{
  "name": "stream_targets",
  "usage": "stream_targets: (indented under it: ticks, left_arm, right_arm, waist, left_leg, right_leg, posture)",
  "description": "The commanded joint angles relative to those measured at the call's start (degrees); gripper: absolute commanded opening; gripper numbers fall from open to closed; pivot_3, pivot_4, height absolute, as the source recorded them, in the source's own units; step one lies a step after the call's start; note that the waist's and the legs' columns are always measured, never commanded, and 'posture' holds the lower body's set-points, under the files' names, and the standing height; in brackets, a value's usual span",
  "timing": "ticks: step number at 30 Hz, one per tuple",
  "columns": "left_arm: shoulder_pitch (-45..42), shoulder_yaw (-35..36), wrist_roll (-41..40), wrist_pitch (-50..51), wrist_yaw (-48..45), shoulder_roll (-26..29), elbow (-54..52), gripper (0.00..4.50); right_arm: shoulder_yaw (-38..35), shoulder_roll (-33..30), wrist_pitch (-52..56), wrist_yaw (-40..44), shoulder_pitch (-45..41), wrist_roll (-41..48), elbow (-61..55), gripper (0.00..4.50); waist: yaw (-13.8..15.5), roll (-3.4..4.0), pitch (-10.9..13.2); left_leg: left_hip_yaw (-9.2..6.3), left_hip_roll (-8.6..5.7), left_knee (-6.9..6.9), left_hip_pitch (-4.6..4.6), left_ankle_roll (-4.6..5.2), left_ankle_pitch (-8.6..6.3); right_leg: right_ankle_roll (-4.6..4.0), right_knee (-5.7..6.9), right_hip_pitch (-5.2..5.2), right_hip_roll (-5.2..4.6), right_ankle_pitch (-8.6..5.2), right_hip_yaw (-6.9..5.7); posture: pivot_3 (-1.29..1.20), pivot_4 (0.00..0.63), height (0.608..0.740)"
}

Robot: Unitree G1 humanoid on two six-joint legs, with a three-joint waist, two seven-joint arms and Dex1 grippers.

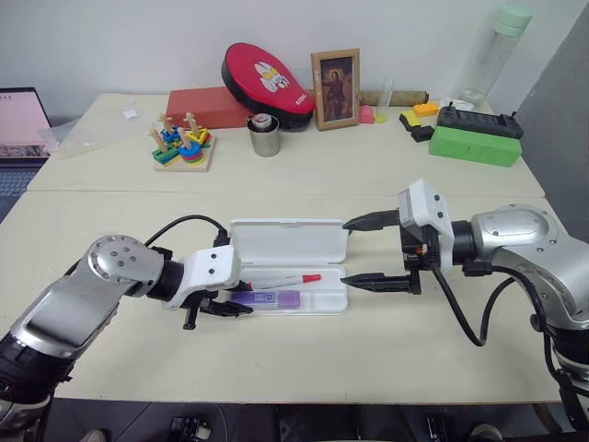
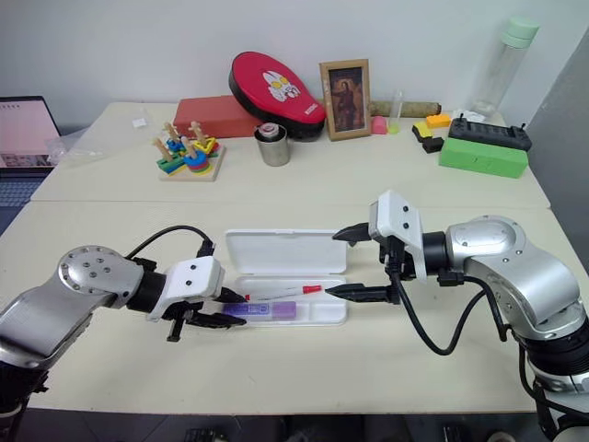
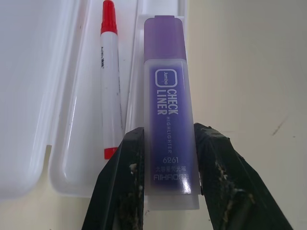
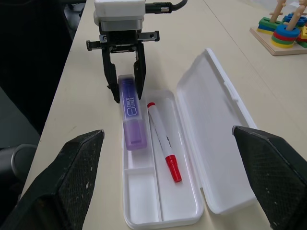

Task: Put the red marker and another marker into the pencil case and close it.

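The white pencil case (image 1: 288, 241) lies open mid-table, its lid flat behind the tray. The red marker (image 1: 285, 279) rests inside the tray, red cap towards the right. My left gripper (image 1: 239, 299) is shut on the white end of the purple marker (image 3: 168, 110), which lies along the tray's front compartment (image 4: 132, 120) with its held end sticking out past the case's left end. I cannot tell whether it rests on the bottom or the rim. My right gripper (image 1: 344, 254) hangs open at the case's right end, one finger near the lid, one near the tray.
Behind the case stand a ring-stacking toy (image 1: 183, 145), a metal cup (image 1: 264, 135), a red pad (image 1: 267, 85) and a picture frame (image 1: 335, 89). A green box (image 1: 474, 145) sits at the back right, a laptop (image 1: 20, 124) at the far left.
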Motion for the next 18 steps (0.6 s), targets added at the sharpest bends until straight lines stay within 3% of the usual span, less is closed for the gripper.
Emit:
stream_targets:
  ticks: [1, 11, 12, 18]
  left_arm:
    - [-0.90, -0.11, 1.21, -1.30, -0.81, -0.53, -0.10, 1.20]
    - [-1.62, -0.90, 2.83, -1.09, -1.01, -2.91, 0.90, 1.20]
    - [-1.75, -0.97, 3.07, -0.96, -0.89, -3.11, 1.07, 1.55]
    - [-2.62, -1.16, 4.34, -1.24, -0.57, -4.12, 1.85, 2.69]
  right_arm:
    - [-0.60, -0.06, -0.61, -0.63, 0.04, 0.20, -2.17, 4.50]
    - [-0.56, 0.20, -0.33, -1.58, 0.49, 0.57, -2.60, 4.50]
    - [-0.55, 0.23, -0.33, -1.63, 0.51, 0.57, -2.56, 4.50]
    - [-0.44, 0.36, -0.48, -1.71, 0.43, 0.56, -2.35, 4.50]
  waist:
    - [-0.02, 0.00, 0.00]
    - [-0.01, 0.00, 0.00]
    - [-0.03, 0.00, 0.00]
    - [-0.02, 0.00, 0.00]
  left_leg:
    - [-0.01, 0.00, 0.00, 0.00, 0.00, 0.00]
    - [-0.01, 0.00, 0.03, 0.00, 0.00, 0.00]
    - [-0.01, 0.00, 0.03, 0.00, 0.00, 0.00]
    - [-0.02, 0.00, 0.04, 0.00, 0.00, 0.00]
  right_leg:
    - [0.00, 0.00, 0.00, 0.00, 0.00, 0.00]
    - [0.00, 0.03, 0.01, 0.00, 0.00, -0.01]
    - [0.00, 0.02, 0.01, 0.00, 0.00, -0.01]
    - [0.00, 0.04, 0.01, 0.00, 0.00, -0.01]
  posture:
    - [0.00, 0.150, 0.740]
    - [0.00, 0.150, 0.740]
    - [0.00, 0.150, 0.740]
    - [0.00, 0.150, 0.740]
